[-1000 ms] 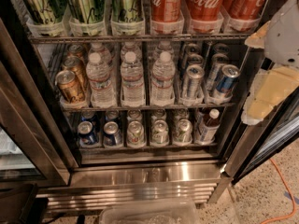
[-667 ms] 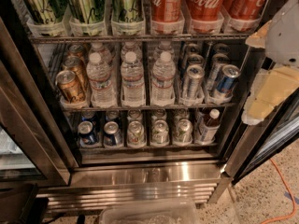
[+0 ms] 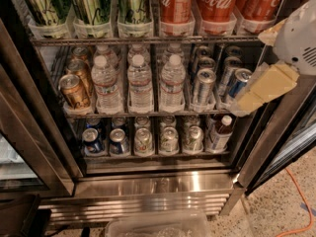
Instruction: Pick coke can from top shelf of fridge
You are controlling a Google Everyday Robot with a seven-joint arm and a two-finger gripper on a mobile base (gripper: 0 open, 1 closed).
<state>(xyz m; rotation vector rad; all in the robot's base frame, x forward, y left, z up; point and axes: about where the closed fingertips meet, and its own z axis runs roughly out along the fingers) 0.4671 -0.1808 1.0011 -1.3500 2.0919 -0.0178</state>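
Three red coke cans stand at the right of the top shelf [image 3: 148, 40] of the fridge [image 3: 153, 184]: one at the left [image 3: 175, 4], one in the middle [image 3: 216, 1] and one at the right [image 3: 261, 1]. Their tops are cut off by the frame's upper edge. Each sits in a clear plastic tray. My gripper [image 3: 249, 100], cream-coloured on a white arm [image 3: 298, 36], hangs at the right edge of the fridge opening. It is below and to the right of the coke cans, level with the second shelf, and touches no can.
Green-and-silver cans [image 3: 89, 4] fill the left of the top shelf. The second shelf holds gold cans [image 3: 74, 90], water bottles [image 3: 140, 83] and slim blue-silver cans [image 3: 237, 83]. Small cans [image 3: 143, 141] line the third. The open door frame [image 3: 276, 132] is right, a clear bin [image 3: 158, 226] on the floor.
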